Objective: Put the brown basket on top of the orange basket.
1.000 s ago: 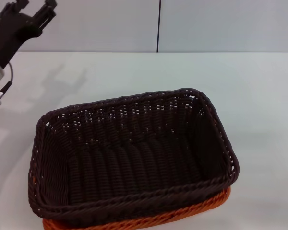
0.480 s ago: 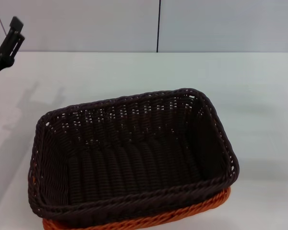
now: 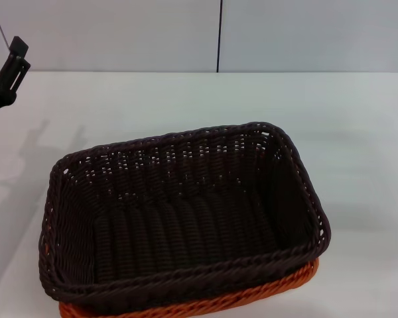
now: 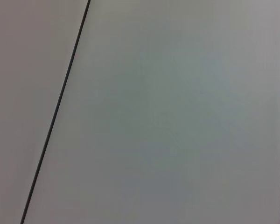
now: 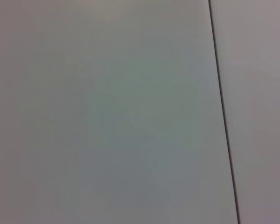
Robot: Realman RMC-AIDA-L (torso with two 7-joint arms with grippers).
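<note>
While the left gripper point(image 3: 6, 73) shows only as a dark part at the far left edge of the head view, raised above the white counter point(image 3: 358, 119) and well apart from the baskets, its fingers are spread. It holds nothing visible, which suits an arm clear of the work. Toward the middle, the brown basket point(image 3: 179, 218) sits nested on the orange basket point(image 3: 278, 288), upright, its braided rim level; only a strip of orange rim shows beneath its near and right edges. In my judgement the stacking is done, the brown one resting by its own weight. The right gripper is not in view; both wrist views show only a plain wall
</note>
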